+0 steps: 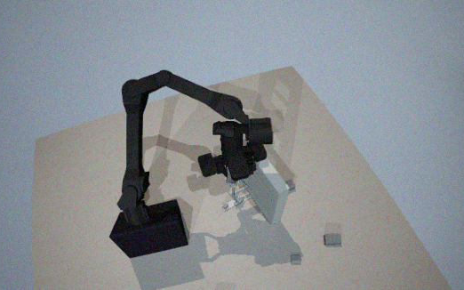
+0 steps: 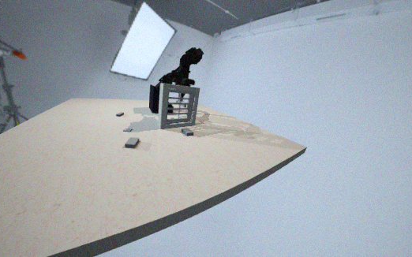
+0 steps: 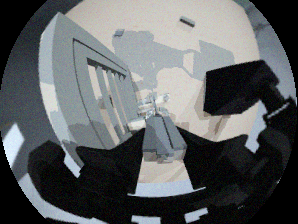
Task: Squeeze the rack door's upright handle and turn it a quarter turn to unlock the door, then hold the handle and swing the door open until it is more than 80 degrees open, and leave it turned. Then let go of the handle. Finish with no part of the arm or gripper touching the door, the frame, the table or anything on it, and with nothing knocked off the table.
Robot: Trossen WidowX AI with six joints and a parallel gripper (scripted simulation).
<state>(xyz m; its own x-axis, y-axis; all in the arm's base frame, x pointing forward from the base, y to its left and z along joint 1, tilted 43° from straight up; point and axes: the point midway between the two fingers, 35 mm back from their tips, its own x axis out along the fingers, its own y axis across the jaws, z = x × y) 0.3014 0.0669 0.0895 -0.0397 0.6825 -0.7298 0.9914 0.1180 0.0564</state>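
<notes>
The rack, a pale grey box-like frame (image 1: 278, 202) (image 2: 163, 106) (image 3: 65, 85), stands upright on the table. Its slatted door (image 3: 85, 92) looks flush with the frame. The upright handle, a blue-grey block (image 3: 159, 137), stands in front of the door and fills the gap between my fingertips in the wrist view. My gripper (image 3: 158, 129) (image 1: 233, 177) points down over it, partly closed and apparently shut on the handle. Thin pale linkage pieces (image 1: 230, 205) (image 3: 161, 98) show beyond the handle, near the door. How far the handle is turned is hard to tell.
Several small grey blocks lie around the rack, one close behind it (image 1: 291, 186) (image 2: 187, 132), others farther off (image 1: 332, 240) (image 1: 295, 259) (image 2: 120, 114). My dark arm base (image 1: 153, 231) (image 3: 232, 87) stands on the open side of the rack's front.
</notes>
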